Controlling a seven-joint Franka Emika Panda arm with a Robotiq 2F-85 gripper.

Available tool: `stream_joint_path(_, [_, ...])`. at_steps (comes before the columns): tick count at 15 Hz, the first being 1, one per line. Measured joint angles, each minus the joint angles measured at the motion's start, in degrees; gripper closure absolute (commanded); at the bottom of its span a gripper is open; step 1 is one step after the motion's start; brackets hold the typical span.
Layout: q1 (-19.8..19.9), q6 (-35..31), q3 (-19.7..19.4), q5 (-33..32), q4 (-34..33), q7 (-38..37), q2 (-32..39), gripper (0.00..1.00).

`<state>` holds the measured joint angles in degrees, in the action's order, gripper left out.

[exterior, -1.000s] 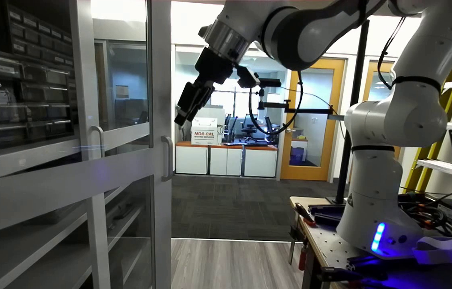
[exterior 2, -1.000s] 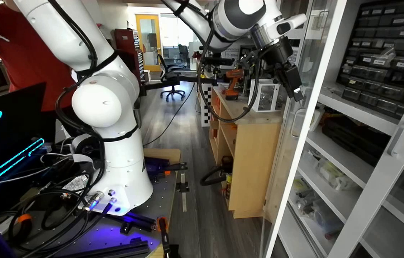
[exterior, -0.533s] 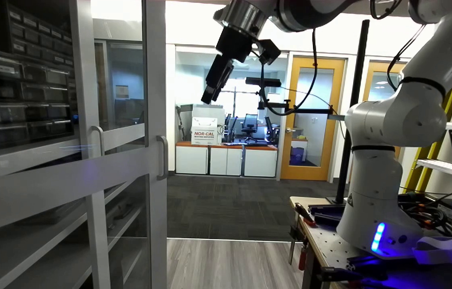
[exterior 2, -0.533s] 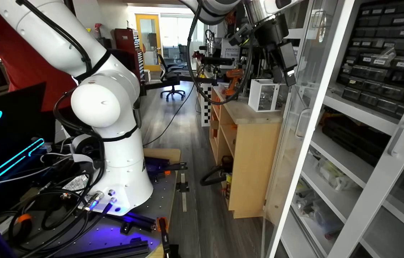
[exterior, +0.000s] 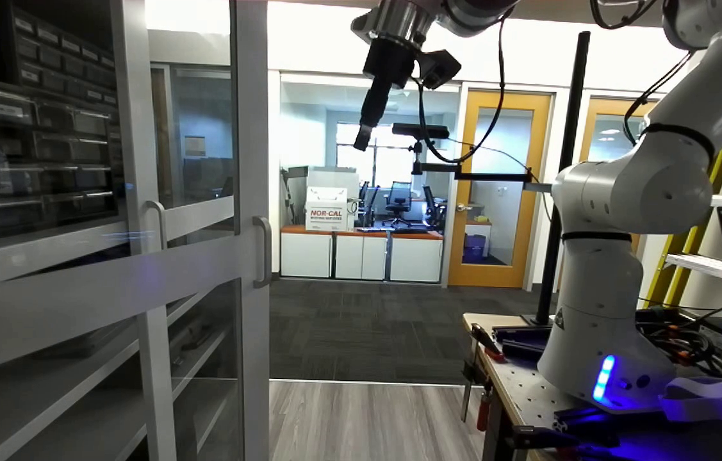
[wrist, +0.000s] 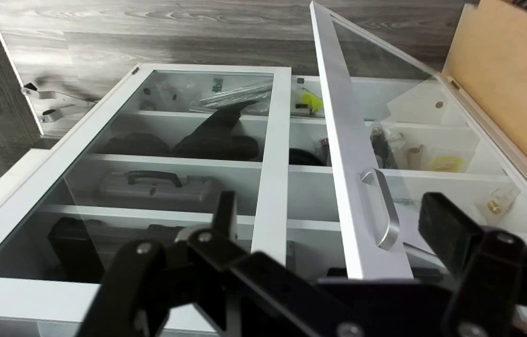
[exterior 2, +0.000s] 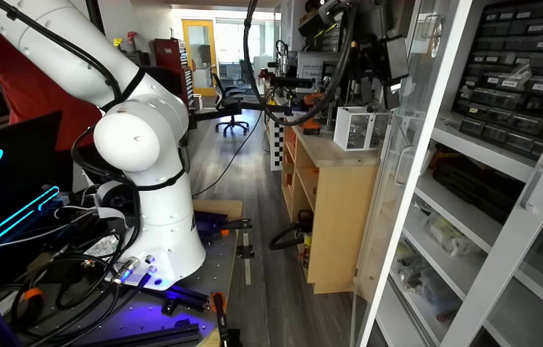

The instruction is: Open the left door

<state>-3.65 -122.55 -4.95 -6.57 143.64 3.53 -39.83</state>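
Higher than one second earlier and farther from the left door [exterior: 162,275], the gripper [exterior: 362,138] hangs in midair in an exterior view. Wrist view: fingers [wrist: 450,234] stand wide apart in the foreground; beyond them one door stands partly open, its handle [wrist: 388,206] framed between the fingertips; next, the other glass leaf [wrist: 275,164] lies closed before white shelves [wrist: 312,194]; farthest is the grey wood floor [wrist: 226,37].

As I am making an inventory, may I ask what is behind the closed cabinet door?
Behind the closed door, the wrist view shows shelves, a handled grey case and dark items I cannot identify. The gripper covers part of this space.
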Motion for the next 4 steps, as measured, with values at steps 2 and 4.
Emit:
stream_joint_path(2, [0.21,1.48,-1.67,0.04,-1.12,3.43,0.85,0.0])
stream_joint_path(4, [0.52,1.52,-1.7,0.04,-1.36,3.71,1.41,0.0])
